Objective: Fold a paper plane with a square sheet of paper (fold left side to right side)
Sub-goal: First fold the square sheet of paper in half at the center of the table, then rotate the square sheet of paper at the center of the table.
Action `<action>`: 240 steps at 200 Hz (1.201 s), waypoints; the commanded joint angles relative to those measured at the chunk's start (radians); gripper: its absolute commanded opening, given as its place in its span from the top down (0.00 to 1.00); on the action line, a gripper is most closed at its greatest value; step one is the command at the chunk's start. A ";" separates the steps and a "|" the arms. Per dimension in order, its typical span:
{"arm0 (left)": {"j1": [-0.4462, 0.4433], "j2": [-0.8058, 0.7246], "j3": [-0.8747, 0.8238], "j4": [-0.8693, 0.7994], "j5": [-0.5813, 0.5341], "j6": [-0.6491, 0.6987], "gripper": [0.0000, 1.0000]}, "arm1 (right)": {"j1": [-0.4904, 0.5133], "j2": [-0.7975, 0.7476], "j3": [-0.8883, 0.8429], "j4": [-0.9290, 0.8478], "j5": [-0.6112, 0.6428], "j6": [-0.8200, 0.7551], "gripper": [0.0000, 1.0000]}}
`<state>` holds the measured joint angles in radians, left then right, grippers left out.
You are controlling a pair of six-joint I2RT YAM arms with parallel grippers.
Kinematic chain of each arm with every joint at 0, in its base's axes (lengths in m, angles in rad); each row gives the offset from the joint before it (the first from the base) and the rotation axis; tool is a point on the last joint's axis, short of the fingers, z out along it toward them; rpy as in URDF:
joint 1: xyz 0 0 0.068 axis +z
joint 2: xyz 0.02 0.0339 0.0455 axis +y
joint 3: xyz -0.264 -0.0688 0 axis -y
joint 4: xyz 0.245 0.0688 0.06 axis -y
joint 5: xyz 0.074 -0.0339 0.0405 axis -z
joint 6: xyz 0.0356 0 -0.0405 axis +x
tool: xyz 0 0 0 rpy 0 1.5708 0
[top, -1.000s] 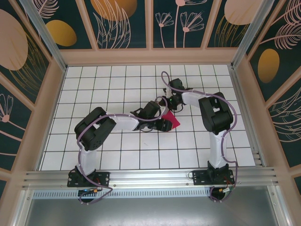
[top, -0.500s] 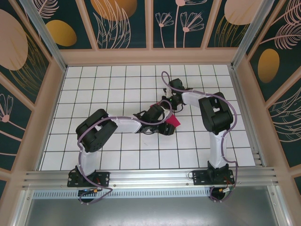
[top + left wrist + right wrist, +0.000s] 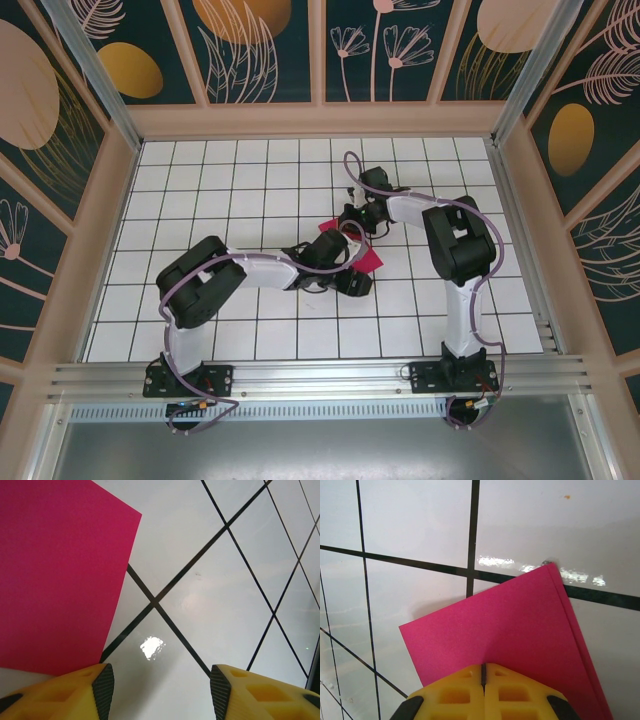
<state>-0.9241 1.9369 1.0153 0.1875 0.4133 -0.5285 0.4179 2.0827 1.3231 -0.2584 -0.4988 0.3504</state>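
Here we have the square sheet of paper [image 3: 370,260], vivid magenta-pink, lying near the middle of the white gridded worktop [image 3: 250,180], a touch toward 3 o'clock from centre. It is largely covered by the left arm [image 3: 260,265] and the right arm [image 3: 410,210], which meet over it. On the right wrist camera we see the sheet [image 3: 510,630] doubled over. Two layers run together along the edge that drops toward 4 o'clock, a sharp corner points up at 1 o'clock, and a soft shadow falls on the tiles [image 3: 420,520] off its 9 o'clock side. The right jaws are pressed together, their yellow fingers [image 3: 450,695] meeting in a thin seam at 6 o'clock. The paper runs on beneath them, so we call that a press on the sheet. Over on the left wrist camera, the left jaws stand apart, with one yellow finger [image 3: 75,695] at 7 o'clock, the other at 5 o'clock, and glossy tile between them. The sheet [image 3: 60,570] spreads from 9 to 12 o'clock in flat colour with straight edges. Its lower edge lies just beside the 7 o'clock finger, and we cannot tell whether they touch.
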 commanded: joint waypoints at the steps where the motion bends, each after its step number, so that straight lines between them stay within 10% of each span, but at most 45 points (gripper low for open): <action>1: -0.012 -0.034 -0.036 -0.021 0.046 -0.026 0.43 | 0.001 0.042 -0.049 -0.030 0.032 0.015 0.93; 89: 0.192 -0.372 -0.182 -0.014 0.018 -0.072 0.36 | -0.011 -0.133 -0.213 0.108 0.094 0.170 0.91; 240: 0.298 0.048 0.210 -0.152 -0.107 -0.156 0.35 | -0.056 -0.506 -0.422 0.024 0.191 0.042 0.36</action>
<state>-0.6300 1.9556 1.1927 0.0982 0.3538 -0.6689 0.3668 1.6360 0.9657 -0.1978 -0.2817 0.4225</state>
